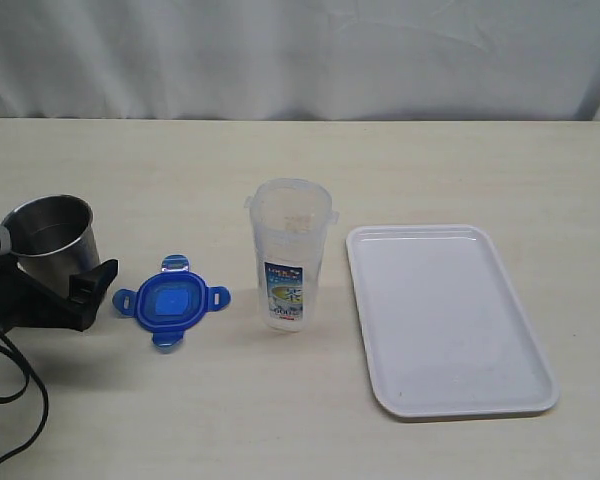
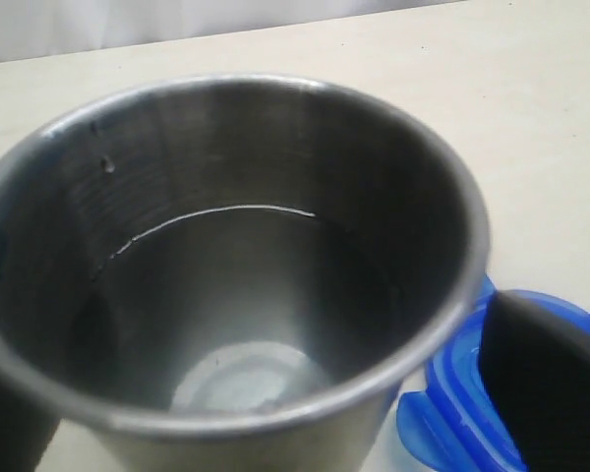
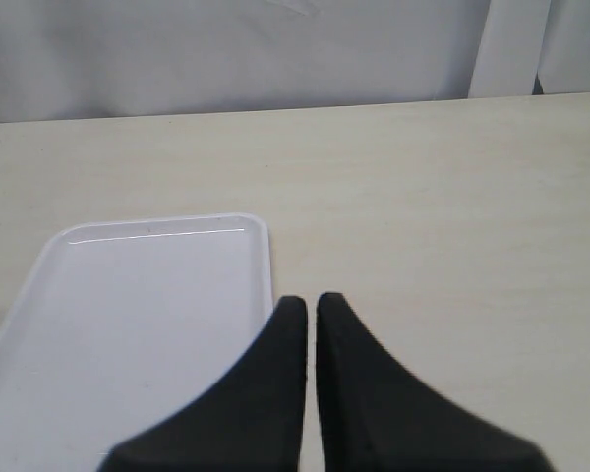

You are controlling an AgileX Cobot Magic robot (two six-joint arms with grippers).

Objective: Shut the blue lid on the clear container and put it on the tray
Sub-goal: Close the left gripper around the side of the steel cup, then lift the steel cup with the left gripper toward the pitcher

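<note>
Opening step, nothing yet grasped: the blue lid [image 1: 170, 302] lies on the desk [image 1: 280, 160] beside the upright clear container [image 1: 288, 255], on its left-arm side, with the tray [image 1: 450, 320] on its other side. We see the left jaws open around a steel cup [image 1: 48, 235] (no part of the job) and the right jaws closed. We judge the lid must be picked up next.

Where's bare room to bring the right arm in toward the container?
Open: the wide table strip along the backdrop, the front strip before the blue lid and clear container, and the bare tray. Tight: the gap between container and tray. Crowded: far left, steel cup beside the lid.
</note>
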